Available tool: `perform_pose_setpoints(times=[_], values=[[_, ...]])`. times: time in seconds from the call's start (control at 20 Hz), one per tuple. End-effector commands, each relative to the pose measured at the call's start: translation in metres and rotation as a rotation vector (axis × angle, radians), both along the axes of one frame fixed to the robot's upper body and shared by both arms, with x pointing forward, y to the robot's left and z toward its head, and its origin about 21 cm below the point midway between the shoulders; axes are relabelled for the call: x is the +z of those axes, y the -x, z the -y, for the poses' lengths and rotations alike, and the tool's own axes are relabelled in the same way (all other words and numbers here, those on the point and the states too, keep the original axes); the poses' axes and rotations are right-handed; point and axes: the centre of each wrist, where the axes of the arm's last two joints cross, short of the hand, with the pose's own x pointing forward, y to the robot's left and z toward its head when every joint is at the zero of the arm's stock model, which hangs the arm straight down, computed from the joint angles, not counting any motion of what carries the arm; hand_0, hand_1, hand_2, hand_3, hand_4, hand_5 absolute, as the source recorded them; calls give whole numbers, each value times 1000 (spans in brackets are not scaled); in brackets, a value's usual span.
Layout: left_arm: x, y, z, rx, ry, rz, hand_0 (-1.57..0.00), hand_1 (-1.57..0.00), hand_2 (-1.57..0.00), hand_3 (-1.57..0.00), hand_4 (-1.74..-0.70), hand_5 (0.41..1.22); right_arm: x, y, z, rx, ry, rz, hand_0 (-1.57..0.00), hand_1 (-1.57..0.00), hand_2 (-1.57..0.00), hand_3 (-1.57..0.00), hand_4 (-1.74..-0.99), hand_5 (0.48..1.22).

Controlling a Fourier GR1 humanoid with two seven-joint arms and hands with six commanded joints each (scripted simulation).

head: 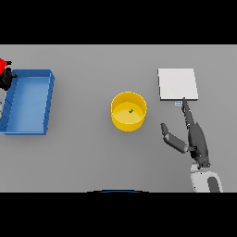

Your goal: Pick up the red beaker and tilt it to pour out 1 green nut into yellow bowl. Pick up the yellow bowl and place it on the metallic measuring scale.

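Observation:
The yellow bowl (128, 111) stands in the middle of the table with one small green nut (131, 111) inside it. To its right and further back lies the metallic measuring scale (177, 84), a flat pale square. My right hand (196, 139) is open to the right of the bowl and apart from it, with its straight fingers (186, 109) pointing at the scale's near edge and its thumb (172, 138) spread toward the bowl. The red beaker (3, 65) shows partly at the far left edge, right against my left hand (6, 79), which is mostly cut off.
A blue rectangular bin (28, 101) sits at the left, between the left hand and the bowl. Grey table (92, 152) stretches in front of the bowl.

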Motion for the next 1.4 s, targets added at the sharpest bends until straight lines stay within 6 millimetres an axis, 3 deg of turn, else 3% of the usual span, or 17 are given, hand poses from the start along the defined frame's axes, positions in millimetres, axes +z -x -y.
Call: perform_pose_setpoints(times=[0.0, 0.15, 0.25, 0.3, 0.35, 0.4, 0.45, 0.55, 0.7, 0.95, 1.2, 1.3, 1.35], values=[[-4, 3, 0, 8, 6, -3, -1571, -1571, -1571, -1509, -1741, 1221, 0, -2, -3, 6, -4, -4, 1, 1, 1, 1, -1217, 666], [-21, 8, -1, 38, 20, -34, -1571, -1571, -1571, -1539, -1741, 1117, 0, 2, -1, 1, 6, 1, 1, 1, 1, 1, -1207, 665], [-27, 13, -2, 34, 11, -61, -1571, -1571, -1571, -1551, -1741, 967, -1, 4, 0, 10, 1, 11, 1, 1, 1, 1, -1205, 664], [-27, 13, -1, 21, -5, -75, -1571, -1571, -1571, -1555, -1667, 908, -2, 4, -1, 11, 3, 16, 1, 1, 1, 1, -1202, 667], [-26, 13, 2, -12, -3, -108, -1571, -1571, -1571, -1503, -1530, 865, 0, 5, 0, 6, 7, 12, 1, 1, 1, 1, -1197, 664], [-24, 17, 3, -47, -4, -141, -1564, -1449, -1432, -1362, -1374, 830, -1, 7, 0, 6, 1, 4, 1, 1, 1, 1, -1192, 663], [-22, 22, 3, -80, 12, -180, -1457, -1180, -1187, -1129, -1229, 803, -3, 7, -1, 7, 0, -3, 1, 1, 1, 1, -1188, 663], [-17, 25, -1, -116, 23, -248, -932, -755, -767, -722, -1034, 758, 0, 6, -1, 5, 2, 14, 1, 1, 1, 1, -1185, 665], [-9, 28, -1, -163, 20, -291, -477, -386, -392, -369, -878, 710, -6, 15, -3, 4, 10, 16, 1, 1, 1, 1, -1184, 667], [-8, 27, -3, -178, 46, -280, -156, -126, -128, -120, -797, 678, 0, 11, -3, 4, 6, -9, 1, 1, 1, 1, -1187, 663], [-1, 21, 0, -191, 77, -193, -50, -41, -41, -39, -786, 671, 6, 6, -8, 4, 96, -18, 1, 1, 1, 1, -1198, 662], [-4, 22, -2, -198, 74, -191, -32, -26, -26, -24, -780, 679, 7, 0, -6, 86, 109, 2, 1, 1, 1, 1, -1162, 694], [-5, 22, 2, -195, 69, -194, -25, -20, -21, -19, -776, 685, 13, -6, -9, 134, 148, 19, 1, 1, 1, 1, -1180, 708]])
